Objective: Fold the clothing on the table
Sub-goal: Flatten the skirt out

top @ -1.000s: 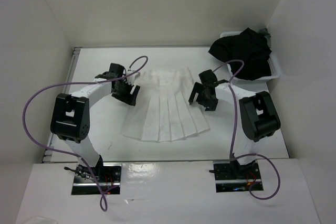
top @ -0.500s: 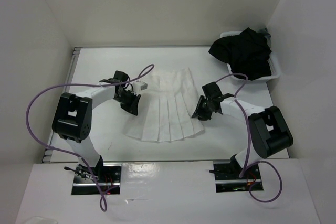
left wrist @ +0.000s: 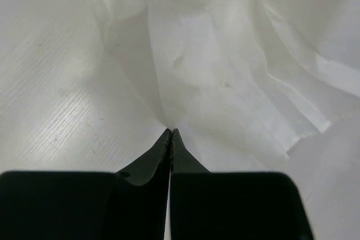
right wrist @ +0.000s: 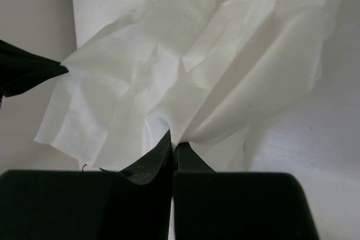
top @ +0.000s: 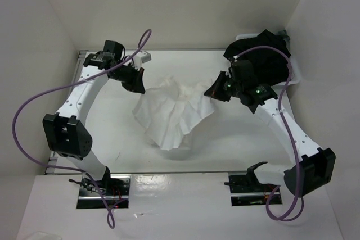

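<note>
The fold has barely begun: the left gripper and right gripper are each clenched on an edge of the white pleated skirt. The skirt sags bunched between them over the middle of the table. No neat layer lies over another yet, so I judge the whole fold remains to be done.

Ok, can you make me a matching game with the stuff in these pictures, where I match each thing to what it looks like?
Things:
1. clothing
2. black garment
3. left gripper
4. table

Descriptions:
A. piled in the tray, far right corner
B. flat, white, under everything
C. white and crumpled
D. shut on white fabric

Pairs: 1-C, 2-A, 3-D, 4-B.
</note>
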`<state>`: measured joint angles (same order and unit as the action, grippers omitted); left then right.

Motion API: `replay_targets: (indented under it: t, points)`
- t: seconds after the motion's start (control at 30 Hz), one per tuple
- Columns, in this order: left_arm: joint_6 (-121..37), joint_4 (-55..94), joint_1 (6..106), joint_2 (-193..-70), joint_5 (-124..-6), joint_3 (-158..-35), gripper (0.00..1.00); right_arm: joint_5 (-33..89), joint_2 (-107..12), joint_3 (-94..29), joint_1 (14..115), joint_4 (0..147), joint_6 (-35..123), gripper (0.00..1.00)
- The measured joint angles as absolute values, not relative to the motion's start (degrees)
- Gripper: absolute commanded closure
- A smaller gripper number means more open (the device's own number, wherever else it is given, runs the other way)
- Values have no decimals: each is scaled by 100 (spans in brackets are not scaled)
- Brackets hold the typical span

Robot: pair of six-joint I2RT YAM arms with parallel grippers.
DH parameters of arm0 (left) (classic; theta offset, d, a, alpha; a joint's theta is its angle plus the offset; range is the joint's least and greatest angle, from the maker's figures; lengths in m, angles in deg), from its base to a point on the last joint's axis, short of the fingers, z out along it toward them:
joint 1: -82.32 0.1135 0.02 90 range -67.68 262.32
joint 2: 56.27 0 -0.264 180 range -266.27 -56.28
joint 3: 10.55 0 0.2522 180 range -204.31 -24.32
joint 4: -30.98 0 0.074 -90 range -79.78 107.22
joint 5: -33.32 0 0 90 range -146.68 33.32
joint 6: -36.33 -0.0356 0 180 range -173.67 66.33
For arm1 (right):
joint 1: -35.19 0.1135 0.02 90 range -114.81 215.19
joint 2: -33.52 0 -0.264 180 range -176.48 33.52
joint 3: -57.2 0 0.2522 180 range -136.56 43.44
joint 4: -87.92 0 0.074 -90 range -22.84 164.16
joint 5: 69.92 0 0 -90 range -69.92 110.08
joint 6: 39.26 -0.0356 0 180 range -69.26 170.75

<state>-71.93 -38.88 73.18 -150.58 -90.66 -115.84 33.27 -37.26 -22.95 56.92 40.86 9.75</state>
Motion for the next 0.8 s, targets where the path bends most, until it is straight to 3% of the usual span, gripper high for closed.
replay_targets:
  t: [0.13, 0.33, 0.37, 0.4, 0.43, 0.47, 0.53, 0.6, 0.63, 0.8]
  points:
    - [-7158, -4032, 7309, -15359, -8974, -11722, 100, 3607, -3868, -2225, 5572, 4090, 1019, 100]
    - [-7156, -3999, 7309, -15528, -8649, -10334, 100, 3745, -3816, -1016, 5072, 3887, 1074, 100]
    - [-7162, -3971, 7304, -15508, -8544, -10113, 100, 3734, -3783, -898, 5063, 3845, 1080, 96]
    - [-7169, -3907, 7294, -15469, -8413, -9875, 99, 3734, -3707, -769, 5063, 3804, 1084, 84]
    - [-7173, -3829, 7278, -15399, -8299, -9630, 95, 3725, -3621, -660, 5063, 3797, 1084, 73]
    - [-7180, -3726, 7267, -15300, -8209, -9398, 77, 3703, -3510, -522, 5054, 3795, 1089, 62]
    - [-7247, -3665, 7206, -15040, -8058, -8985, 50, 3644, -3335, -241, 4980, 3791, 1119, 56]
    - [-7252, -3667, 7114, -14841, -7971, -8789, 38, 3555, -3269, 11, 4781, 3749, 1130, 33]
    - [-7254, -3649, 7066, -14776, -7921, -8765, 36, 3474, -3269, 79, 4661, 3677, 1122, 24]
    - [-7265, -3348, 7018, -14607, -7560, -8780, 32, 3067, -3108, -125, 4429, 3541, 1124, 24]
